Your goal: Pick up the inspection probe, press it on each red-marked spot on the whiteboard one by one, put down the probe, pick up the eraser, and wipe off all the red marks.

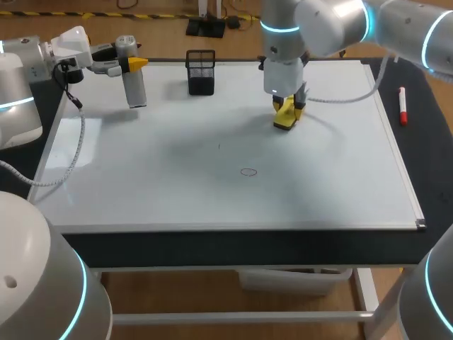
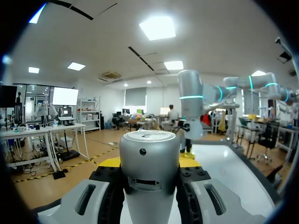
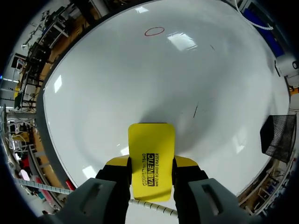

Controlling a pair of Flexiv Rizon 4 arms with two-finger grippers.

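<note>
My left gripper (image 1: 133, 64) is shut on the silver cylindrical probe (image 1: 134, 81), held above the far left corner of the whiteboard (image 1: 212, 191). In the left wrist view the probe (image 2: 149, 154) fills the space between the fingers of that gripper (image 2: 149, 164). My right gripper (image 1: 287, 108) is shut on the yellow eraser (image 1: 284, 117), low over the board's far middle; contact with the board cannot be told. The eraser (image 3: 152, 140) sticks out ahead of the right gripper (image 3: 150, 162). A small red oval (image 1: 248, 171) (image 3: 154, 31) and a short thin stroke (image 1: 219, 146) (image 3: 195, 110) mark the board.
A black mesh pen holder (image 1: 201, 71) (image 3: 279, 135) stands at the board's far edge between the two grippers. A red marker (image 1: 402, 106) lies on the dark table to the right of the board. The board's raised frame (image 1: 396, 152) runs along its right side.
</note>
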